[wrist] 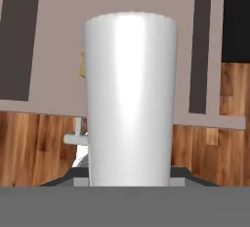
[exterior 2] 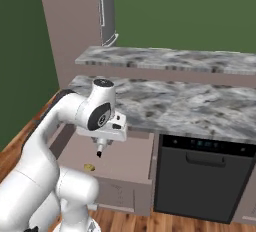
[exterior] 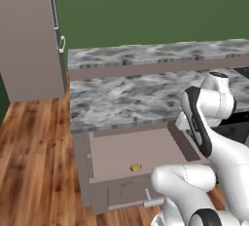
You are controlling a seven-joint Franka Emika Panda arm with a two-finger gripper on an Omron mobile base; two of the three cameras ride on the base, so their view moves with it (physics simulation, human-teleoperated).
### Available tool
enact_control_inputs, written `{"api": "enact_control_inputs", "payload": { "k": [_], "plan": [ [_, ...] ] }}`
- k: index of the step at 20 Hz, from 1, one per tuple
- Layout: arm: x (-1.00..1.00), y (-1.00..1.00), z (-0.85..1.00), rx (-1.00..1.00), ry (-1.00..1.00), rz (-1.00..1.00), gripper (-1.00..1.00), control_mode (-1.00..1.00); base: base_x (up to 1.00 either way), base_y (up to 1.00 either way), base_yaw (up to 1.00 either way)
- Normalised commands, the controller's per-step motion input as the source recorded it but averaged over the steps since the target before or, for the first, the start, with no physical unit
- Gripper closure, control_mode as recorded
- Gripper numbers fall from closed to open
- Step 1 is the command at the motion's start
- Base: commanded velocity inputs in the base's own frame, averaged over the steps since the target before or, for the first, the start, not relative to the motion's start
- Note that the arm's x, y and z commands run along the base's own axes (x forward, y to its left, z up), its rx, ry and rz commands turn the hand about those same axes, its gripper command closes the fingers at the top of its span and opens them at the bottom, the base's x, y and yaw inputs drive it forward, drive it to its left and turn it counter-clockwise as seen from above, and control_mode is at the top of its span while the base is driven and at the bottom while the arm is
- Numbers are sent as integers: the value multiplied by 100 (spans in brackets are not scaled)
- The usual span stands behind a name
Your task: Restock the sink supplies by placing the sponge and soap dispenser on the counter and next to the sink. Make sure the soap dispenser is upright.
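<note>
The two-finger gripper is clamped on the slim white cylindrical soap dispenser, nozzle down, above the open brown drawer (small yellow-orange sponge inside). Lift clear, turn it upright, then carry it to the grey-and-white marbled counter.

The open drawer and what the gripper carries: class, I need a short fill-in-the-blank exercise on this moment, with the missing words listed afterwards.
1. The gripper is shut on the ____, a slim white bottle.
2. The sponge lies inside the open ____.
3. The marbled counter lies ____ the drawer.
4. In the right base view, the dishwasher stands to the ____ of the drawer.

Missing words: soap dispenser; drawer; above; right
</note>
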Motion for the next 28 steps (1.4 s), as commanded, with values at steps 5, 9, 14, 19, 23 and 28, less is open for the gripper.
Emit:
{"api": "enact_control_inputs", "payload": {
  "k": [5,9,14,19,23,28],
  "plan": [
    [-38,0,87,0,0,0,100,-100,0,0,0],
    [-11,0,13,0,0,0,100,-100,0,0,0],
    [0,0,0,0,0,0,100,100,-38,2,-18],
    [0,0,0,0,0,0,100,100,-54,0,-75],
    [0,0,0,0,0,0,100,100,-8,0,-94],
    [0,0,0,0,0,0,100,100,0,0,-100]
  ]
}}
